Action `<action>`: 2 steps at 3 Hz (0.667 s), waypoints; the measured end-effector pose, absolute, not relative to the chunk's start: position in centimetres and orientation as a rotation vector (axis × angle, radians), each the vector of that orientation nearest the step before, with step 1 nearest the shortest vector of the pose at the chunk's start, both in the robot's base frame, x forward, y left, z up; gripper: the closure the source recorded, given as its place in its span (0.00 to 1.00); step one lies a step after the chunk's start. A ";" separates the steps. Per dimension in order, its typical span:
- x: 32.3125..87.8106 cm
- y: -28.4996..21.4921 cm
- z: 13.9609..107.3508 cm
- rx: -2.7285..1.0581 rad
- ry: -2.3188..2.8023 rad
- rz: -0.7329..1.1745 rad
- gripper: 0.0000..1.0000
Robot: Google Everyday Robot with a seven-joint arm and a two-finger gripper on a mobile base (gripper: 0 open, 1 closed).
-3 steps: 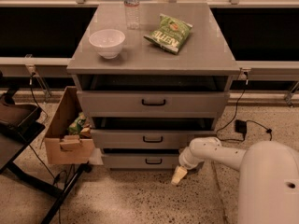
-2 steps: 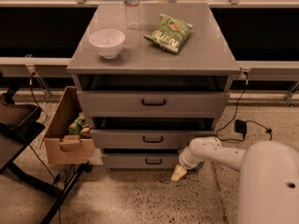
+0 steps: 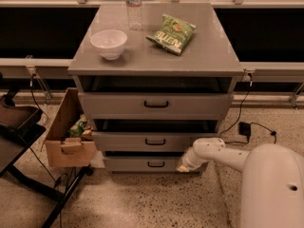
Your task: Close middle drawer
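Note:
The grey cabinet has three drawers. The middle drawer [image 3: 156,141] has a plain grey front with a small black bar handle and stands slightly pulled out, with a dark gap above it. My gripper [image 3: 183,167] is at the end of the white arm [image 3: 213,153], low at the right. It is against the right end of the bottom drawer [image 3: 142,164], just below the middle drawer's right corner. The top drawer [image 3: 156,104] has the tallest front and is also pulled out a little.
On the cabinet top stand a white bowl [image 3: 109,42], a green chip bag [image 3: 172,33] and a water bottle [image 3: 134,6]. A cardboard box [image 3: 66,137] with items sits left of the drawers. A black stand [image 3: 19,127] is further left. A cable and plug [image 3: 247,127] lie on the floor at right.
My gripper has moved slightly toward the drawer fronts, now by the bottom drawer's right end. The drawers have not visibly moved.

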State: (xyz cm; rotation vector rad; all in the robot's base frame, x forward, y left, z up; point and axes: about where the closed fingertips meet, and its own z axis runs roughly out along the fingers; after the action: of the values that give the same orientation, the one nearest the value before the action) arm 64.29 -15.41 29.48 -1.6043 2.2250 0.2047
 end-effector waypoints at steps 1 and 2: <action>65.7 -15.7 29.5 -1.599 2.209 0.197 0.88; 67.5 -16.0 29.4 -1.584 2.195 0.192 1.00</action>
State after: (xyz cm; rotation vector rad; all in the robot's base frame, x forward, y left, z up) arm 67.49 -16.00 29.43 -1.5844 2.1946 0.1917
